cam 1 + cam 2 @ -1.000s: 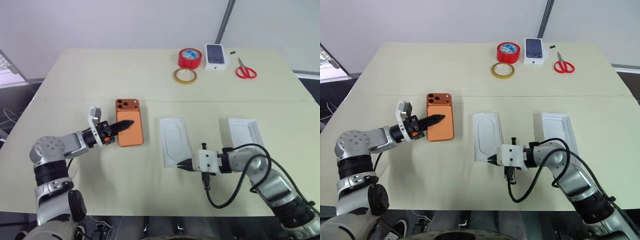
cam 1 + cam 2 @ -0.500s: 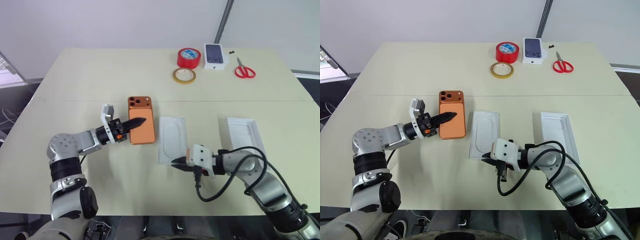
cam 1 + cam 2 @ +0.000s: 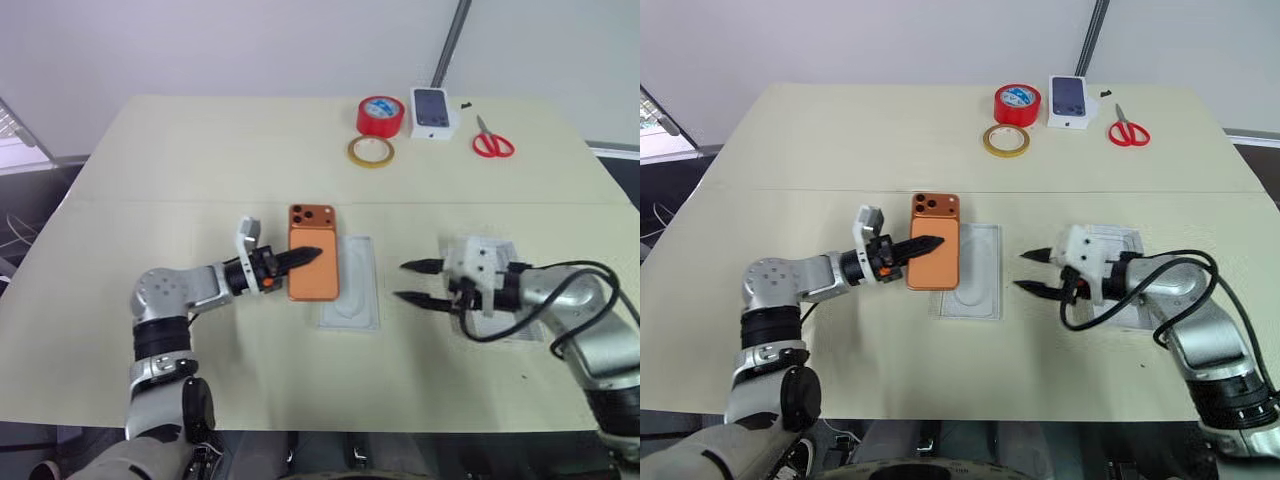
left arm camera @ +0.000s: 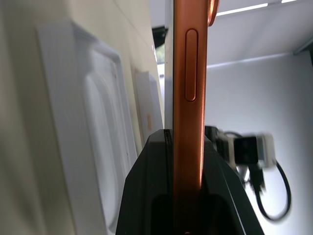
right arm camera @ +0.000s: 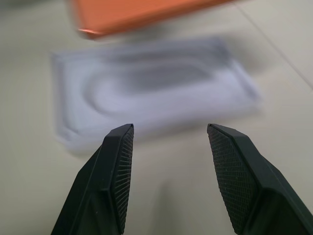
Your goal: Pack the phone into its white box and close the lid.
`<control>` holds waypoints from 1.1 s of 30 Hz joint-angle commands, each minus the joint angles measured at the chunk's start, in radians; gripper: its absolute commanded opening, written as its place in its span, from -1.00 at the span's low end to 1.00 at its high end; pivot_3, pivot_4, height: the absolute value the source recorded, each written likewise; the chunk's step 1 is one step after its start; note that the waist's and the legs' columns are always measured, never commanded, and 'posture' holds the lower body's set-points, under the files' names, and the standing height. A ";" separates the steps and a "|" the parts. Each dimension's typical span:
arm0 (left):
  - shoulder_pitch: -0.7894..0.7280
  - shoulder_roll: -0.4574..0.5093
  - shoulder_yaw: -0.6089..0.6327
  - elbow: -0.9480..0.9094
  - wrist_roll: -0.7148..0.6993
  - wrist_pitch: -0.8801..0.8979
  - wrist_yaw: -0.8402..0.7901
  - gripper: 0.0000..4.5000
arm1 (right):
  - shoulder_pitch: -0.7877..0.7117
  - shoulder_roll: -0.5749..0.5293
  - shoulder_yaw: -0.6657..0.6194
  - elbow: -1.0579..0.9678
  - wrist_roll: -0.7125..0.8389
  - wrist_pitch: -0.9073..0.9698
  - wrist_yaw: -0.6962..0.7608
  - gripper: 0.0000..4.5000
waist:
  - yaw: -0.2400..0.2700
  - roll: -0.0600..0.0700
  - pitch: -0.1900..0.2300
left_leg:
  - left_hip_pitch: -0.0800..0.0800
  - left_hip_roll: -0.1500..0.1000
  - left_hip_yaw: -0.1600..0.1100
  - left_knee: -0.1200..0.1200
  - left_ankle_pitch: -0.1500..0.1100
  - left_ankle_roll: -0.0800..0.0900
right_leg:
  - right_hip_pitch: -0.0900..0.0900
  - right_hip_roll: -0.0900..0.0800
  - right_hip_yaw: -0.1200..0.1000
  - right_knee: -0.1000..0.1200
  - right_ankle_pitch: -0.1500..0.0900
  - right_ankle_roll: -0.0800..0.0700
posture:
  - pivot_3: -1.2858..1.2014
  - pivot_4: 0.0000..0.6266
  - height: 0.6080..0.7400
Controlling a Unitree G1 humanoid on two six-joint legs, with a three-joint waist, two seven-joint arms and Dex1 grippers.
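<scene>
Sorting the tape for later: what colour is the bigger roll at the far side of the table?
The bigger tape roll is red, clearest in the right eye view.

Red tape roll (image 3: 379, 116), tan ring (image 3: 370, 151), scissors (image 3: 491, 141), small printed box (image 3: 432, 111).

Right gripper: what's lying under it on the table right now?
The right gripper, fingers spread, hangs past the left edge of a white box part. That part lies under the wrist; its inside is covered, so I cannot tell what it holds.

Phone (image 3: 313, 265) just left of box (image 3: 352, 284); lid (image 3: 492, 290) further right.
</scene>
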State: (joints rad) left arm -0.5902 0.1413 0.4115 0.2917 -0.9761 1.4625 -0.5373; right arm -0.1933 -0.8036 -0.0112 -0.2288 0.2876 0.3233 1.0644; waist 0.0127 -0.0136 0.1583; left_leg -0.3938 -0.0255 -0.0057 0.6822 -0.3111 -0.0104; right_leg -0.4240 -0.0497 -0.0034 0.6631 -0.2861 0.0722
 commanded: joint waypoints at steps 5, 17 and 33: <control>-0.022 -0.043 -0.095 -0.022 0.015 -0.036 -0.005 -1.00 | -0.014 0.016 0.032 0.003 -0.030 -0.060 -0.022 0.10 | -0.003 0.000 0.000 | 0.000 0.000 0.000 0.001 0.001 -0.001 | 0.000 0.000 0.000 0.000 0.000 0.000 | 0.03 -0.52 1.00; -0.022 -0.066 -0.112 -0.018 0.018 -0.056 0.010 0.41 | 0.004 0.013 0.029 0.009 -0.044 -0.078 -0.045 0.13 | 0.000 0.000 0.000 | 0.000 0.000 0.000 0.001 0.001 -0.001 | 0.000 0.001 0.000 0.001 0.000 0.000 | 0.03 -0.52 1.00; -0.029 -0.049 -0.080 -0.183 -0.030 0.019 0.148 0.99 | -0.050 0.051 0.072 0.065 -0.083 -0.108 -0.062 0.13 | -0.001 0.000 0.000 | 0.002 0.000 0.000 0.001 0.001 -0.002 | 0.002 0.001 0.000 0.001 0.000 0.000 | 0.03 -0.52 1.00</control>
State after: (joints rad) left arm -0.6036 0.0967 0.3107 0.1537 -0.9710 1.4631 -0.3979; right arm -0.2234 -0.7625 0.0650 -0.1600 0.2066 0.2337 1.0087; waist 0.0117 -0.0134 0.1582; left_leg -0.3920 -0.0254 -0.0055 0.6834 -0.3099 -0.0123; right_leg -0.4220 -0.0489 -0.0033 0.6637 -0.2860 0.0722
